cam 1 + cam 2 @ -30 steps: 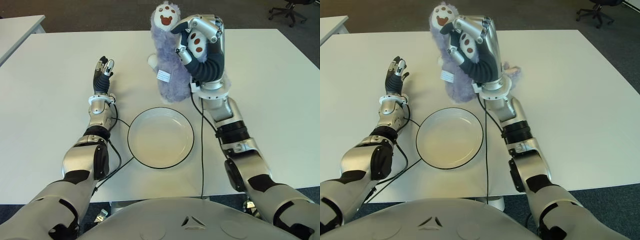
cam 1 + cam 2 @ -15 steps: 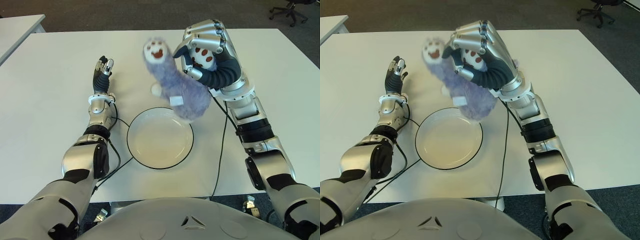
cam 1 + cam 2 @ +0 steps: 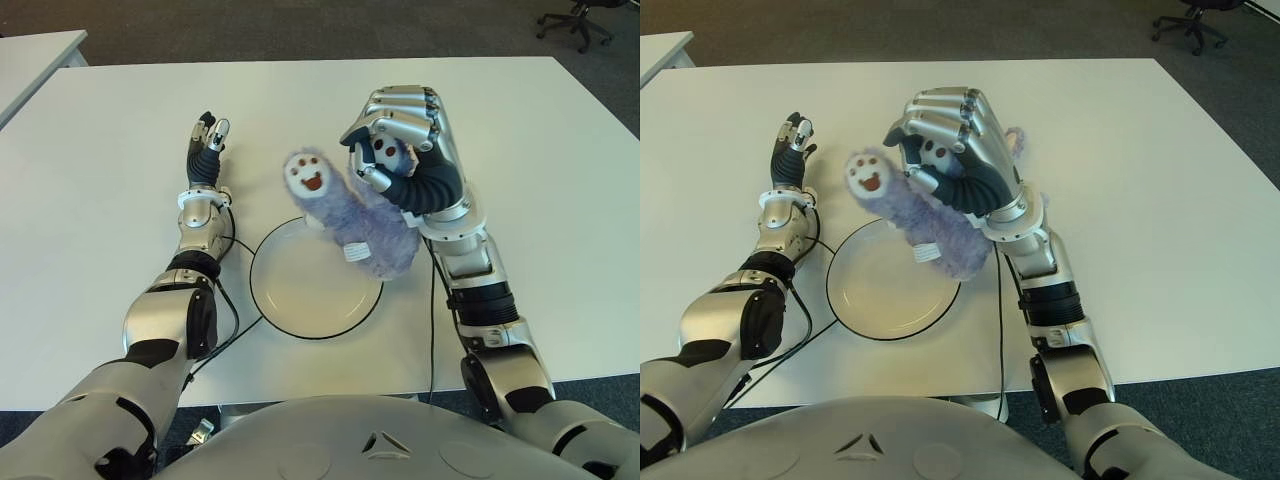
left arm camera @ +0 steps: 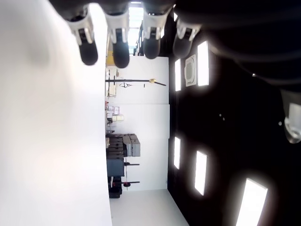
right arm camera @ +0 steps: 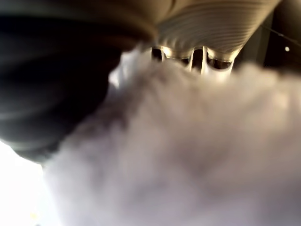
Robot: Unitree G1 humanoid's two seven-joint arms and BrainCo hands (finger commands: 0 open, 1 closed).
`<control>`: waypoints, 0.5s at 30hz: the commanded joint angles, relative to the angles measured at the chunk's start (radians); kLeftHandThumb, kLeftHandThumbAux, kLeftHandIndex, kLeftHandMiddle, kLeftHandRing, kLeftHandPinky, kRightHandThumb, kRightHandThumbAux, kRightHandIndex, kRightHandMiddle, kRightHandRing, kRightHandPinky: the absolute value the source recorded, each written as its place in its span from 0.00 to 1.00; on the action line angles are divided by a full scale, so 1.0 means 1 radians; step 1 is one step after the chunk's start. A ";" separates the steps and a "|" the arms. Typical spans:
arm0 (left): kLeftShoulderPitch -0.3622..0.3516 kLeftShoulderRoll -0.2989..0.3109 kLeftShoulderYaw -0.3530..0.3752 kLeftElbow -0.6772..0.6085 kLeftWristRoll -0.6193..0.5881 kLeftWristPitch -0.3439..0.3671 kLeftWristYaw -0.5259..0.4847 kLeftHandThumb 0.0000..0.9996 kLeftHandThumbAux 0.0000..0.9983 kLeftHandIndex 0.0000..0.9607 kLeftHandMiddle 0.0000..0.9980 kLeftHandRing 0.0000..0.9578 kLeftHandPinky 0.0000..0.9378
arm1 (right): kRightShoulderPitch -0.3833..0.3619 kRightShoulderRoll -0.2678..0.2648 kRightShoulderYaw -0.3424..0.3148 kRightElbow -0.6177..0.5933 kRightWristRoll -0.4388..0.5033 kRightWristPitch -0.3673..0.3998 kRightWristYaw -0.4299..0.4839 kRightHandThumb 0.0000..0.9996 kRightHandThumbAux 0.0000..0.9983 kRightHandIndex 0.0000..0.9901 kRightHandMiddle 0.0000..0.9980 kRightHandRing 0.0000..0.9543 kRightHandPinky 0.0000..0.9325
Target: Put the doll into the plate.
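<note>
While the doll is held in the air, its furry lavender body slants across the far right part of the plate, one paw sole with its brown pad markings turned up toward the head camera. A small white tag hangs from the fur above the plate's right rim. The lower end of the doll shows over the plate's right edge; whether it touches the plate cannot be told. The right hand grasps the doll from the far side, its silver fingers curled over the upper end of the plush, where a second paw sole shows beneath them. In the right wrist view, pale fur fills a little over half the field, pressed against the dark palm. The plate, white with a thin dark rim, lies on the white table directly before the robot's torso and holds nothing inside its well. The left hand shows left of the plate and farther out, fingers extended and relaxed, holding nothing; the left wrist view shows its dark fingertips straight beside the table surface. A black cable runs along the left forearm and loops beside the plate's left rim. At the far right corner, an office chair stands on the dark floor beyond the table.
</note>
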 commanded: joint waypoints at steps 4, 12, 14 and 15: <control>0.103 -0.042 -0.019 0.068 0.019 0.060 0.041 0.00 0.40 0.00 0.06 0.12 0.16 | 0.032 0.032 0.013 -0.029 -0.021 0.050 -0.003 0.71 0.72 0.43 0.63 0.67 0.70; 0.100 -0.043 -0.016 0.066 0.014 0.071 0.048 0.00 0.40 0.00 0.09 0.15 0.19 | 0.021 0.014 0.039 0.001 0.036 0.026 0.021 0.71 0.72 0.43 0.65 0.70 0.72; 0.100 -0.044 -0.016 0.065 0.014 0.071 0.049 0.00 0.40 0.00 0.09 0.16 0.20 | 0.019 0.006 0.046 0.005 0.056 0.023 0.036 0.71 0.72 0.43 0.66 0.70 0.73; 0.100 -0.044 -0.017 0.065 0.014 0.070 0.049 0.00 0.40 0.00 0.09 0.16 0.19 | 0.019 0.003 0.048 0.007 0.063 0.021 0.042 0.71 0.72 0.43 0.66 0.71 0.74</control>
